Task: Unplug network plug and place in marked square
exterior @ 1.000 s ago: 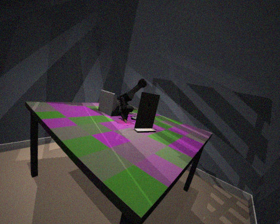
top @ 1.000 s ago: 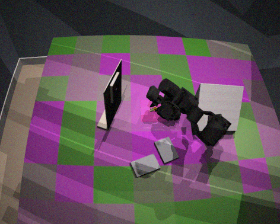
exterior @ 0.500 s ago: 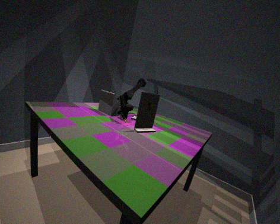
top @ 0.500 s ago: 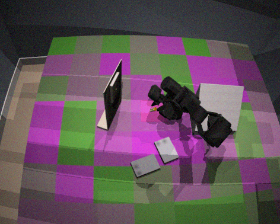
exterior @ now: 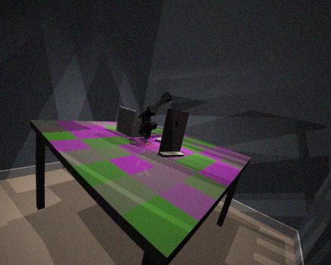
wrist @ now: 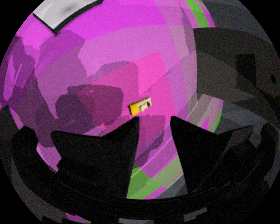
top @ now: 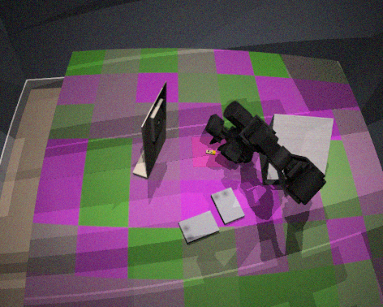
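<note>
The small yellow network plug (top: 210,152) (wrist: 140,107) lies on the table inside the marked square (top: 200,160) (wrist: 158,70), a brighter pink patch. It is out of the socket on the dark upright panel (top: 153,130) (exterior: 173,131), which stands to the left. My gripper (top: 222,140) (wrist: 155,120) is open and hangs just above and beside the plug. The plug lies past the fingertips, and nothing is between the two black fingers.
A white panel stands upright at the right. Two flat grey tiles (top: 228,205) (top: 198,226) lie in front of the marked square. The table top is a green, purple and grey checker pattern.
</note>
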`<state>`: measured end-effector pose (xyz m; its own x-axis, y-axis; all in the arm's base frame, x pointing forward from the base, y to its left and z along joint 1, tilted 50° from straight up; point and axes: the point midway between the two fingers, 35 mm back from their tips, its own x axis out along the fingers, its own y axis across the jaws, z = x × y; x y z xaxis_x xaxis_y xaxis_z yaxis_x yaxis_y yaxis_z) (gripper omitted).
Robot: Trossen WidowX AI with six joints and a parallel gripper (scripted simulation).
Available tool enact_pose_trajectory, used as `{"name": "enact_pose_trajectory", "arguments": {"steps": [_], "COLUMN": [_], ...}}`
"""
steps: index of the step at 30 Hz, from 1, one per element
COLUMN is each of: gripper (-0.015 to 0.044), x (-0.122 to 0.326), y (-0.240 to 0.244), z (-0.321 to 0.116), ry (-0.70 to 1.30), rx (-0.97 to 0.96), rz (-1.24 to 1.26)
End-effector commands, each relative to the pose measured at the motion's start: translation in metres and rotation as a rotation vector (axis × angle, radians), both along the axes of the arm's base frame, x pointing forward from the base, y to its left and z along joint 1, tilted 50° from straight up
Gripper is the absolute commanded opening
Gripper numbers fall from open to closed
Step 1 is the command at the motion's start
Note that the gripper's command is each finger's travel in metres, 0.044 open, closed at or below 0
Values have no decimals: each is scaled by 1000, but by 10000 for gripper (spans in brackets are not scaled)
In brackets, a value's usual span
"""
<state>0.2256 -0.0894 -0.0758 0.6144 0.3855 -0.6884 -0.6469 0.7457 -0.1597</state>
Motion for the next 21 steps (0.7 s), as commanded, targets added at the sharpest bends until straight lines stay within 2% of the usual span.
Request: {"name": "enact_pose_trajectory", "arguments": {"steps": [1, 21], "gripper": [156, 156], "x": [0, -2], "y": [-4, -25], "z": [3, 16], "ry": [-5, -1], "rx": [-3, -6], "rz": [0, 0]}}
